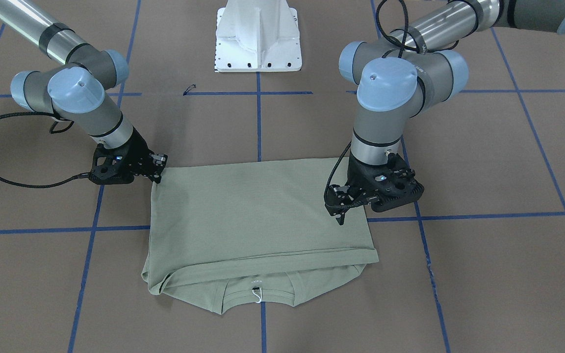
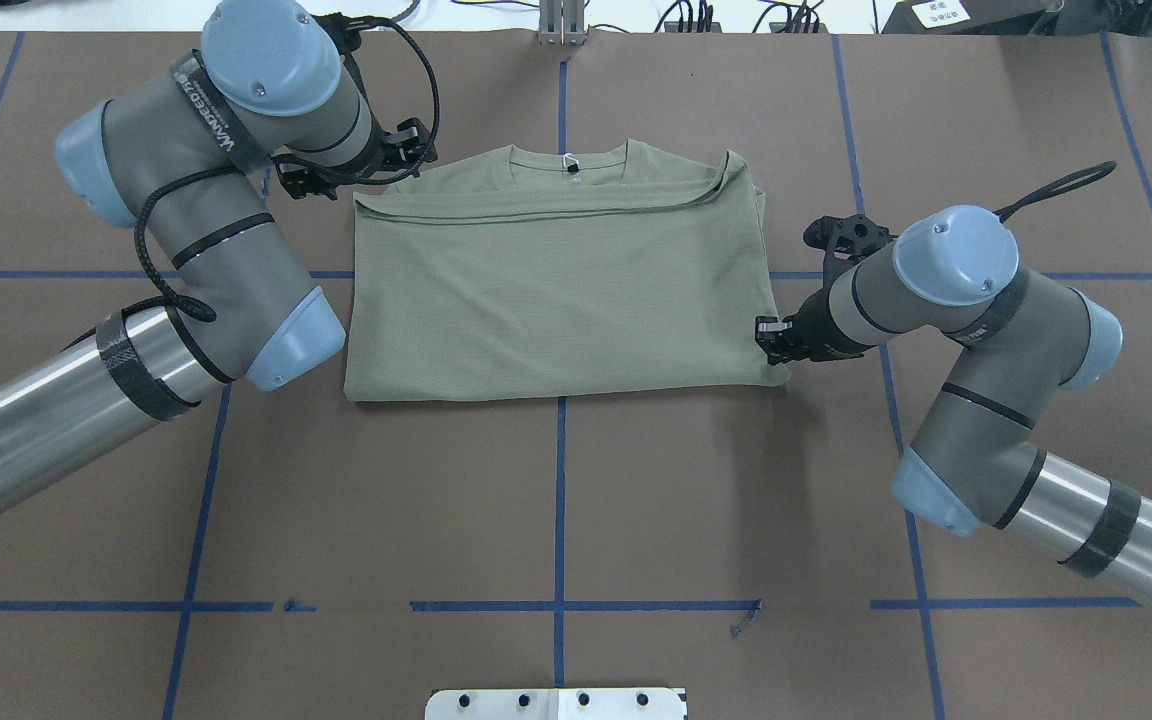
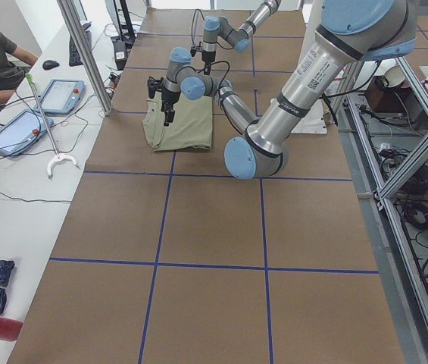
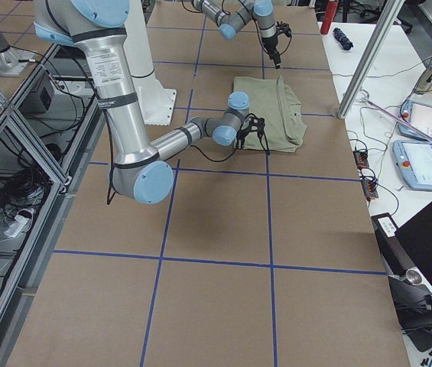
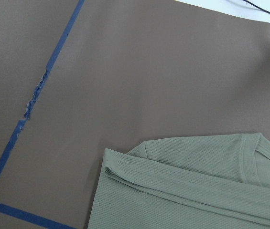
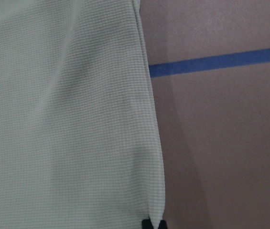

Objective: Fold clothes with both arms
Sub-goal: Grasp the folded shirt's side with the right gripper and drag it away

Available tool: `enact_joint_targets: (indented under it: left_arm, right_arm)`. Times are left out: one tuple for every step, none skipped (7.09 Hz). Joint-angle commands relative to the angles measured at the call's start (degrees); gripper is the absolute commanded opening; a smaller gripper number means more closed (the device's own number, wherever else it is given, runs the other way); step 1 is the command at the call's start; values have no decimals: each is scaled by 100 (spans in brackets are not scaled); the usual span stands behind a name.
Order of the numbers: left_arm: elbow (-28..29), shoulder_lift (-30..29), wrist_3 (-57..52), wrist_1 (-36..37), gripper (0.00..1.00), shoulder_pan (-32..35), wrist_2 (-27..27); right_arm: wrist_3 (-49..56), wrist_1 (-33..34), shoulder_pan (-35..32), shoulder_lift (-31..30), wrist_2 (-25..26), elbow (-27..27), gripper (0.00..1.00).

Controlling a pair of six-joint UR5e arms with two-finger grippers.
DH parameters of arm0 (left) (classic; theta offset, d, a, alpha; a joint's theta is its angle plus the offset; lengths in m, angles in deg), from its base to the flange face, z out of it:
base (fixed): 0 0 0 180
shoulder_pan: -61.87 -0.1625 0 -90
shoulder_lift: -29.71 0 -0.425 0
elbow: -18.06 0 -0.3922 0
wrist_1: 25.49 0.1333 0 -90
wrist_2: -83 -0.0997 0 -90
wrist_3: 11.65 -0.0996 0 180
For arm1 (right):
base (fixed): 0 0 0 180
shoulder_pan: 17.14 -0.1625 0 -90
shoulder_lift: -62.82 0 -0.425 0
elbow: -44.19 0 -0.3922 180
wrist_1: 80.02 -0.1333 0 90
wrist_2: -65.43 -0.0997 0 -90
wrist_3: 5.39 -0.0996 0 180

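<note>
- Right tool [image 1: 159, 172] is down at counter [image 1: 483, 162] level on the near-right corner of the shirt [image 1: 258, 211]. In your right wrist view the fingertips [image 6: 146, 223] are pinched narrow with the hem between them, so I'd call that a grip on the fabric.
- Left tool [image 1: 340, 215] is the odd one. It hangs raised over the far-left end of the shirt, and it's wide open. Its wrist camera only shows the folded corner below, no tips.
- Shirt sits mid-counter, already folded into a rectangle. The collar [image 2: 568, 160] pokes out on the side away from the robot, with the folded-over layer lying across just below it.
- What matters for you: the long axis runs side to side, from one arm to the other. So each arm owns one short end, right arm nearer the right end, left arm nearer the left.
- They're on diagonal corners though, near-right vs far-left. My guess is the next fold wants both tools on matching corners, so the left has to drop onto its end before anything lifts, otherwise the cloth twists.
</note>
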Motion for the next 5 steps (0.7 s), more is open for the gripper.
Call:
enact_joint_targets:
  left_arm:
    - [-57,-1,-3,15,100,-14,0]
    - [-101,-1,-3,59,100,-14,0]
    - [-162,-1,-3,138,100,-14,0]
    - [-319,-1,-3,313,100,-23,0]
    - [-356,-1,-3,340,100,-40,-9]
  right_arm:
    - [-3,16,24,-53,-47,67,0]
    - [-11,42,76,-253,-282,320,0]
    - [-29,51,172,-525,-476,619,0]
    - [-38,51,347,-928,-478,996,0]
    - [-64,43,567,-1411,-495,1452,0]
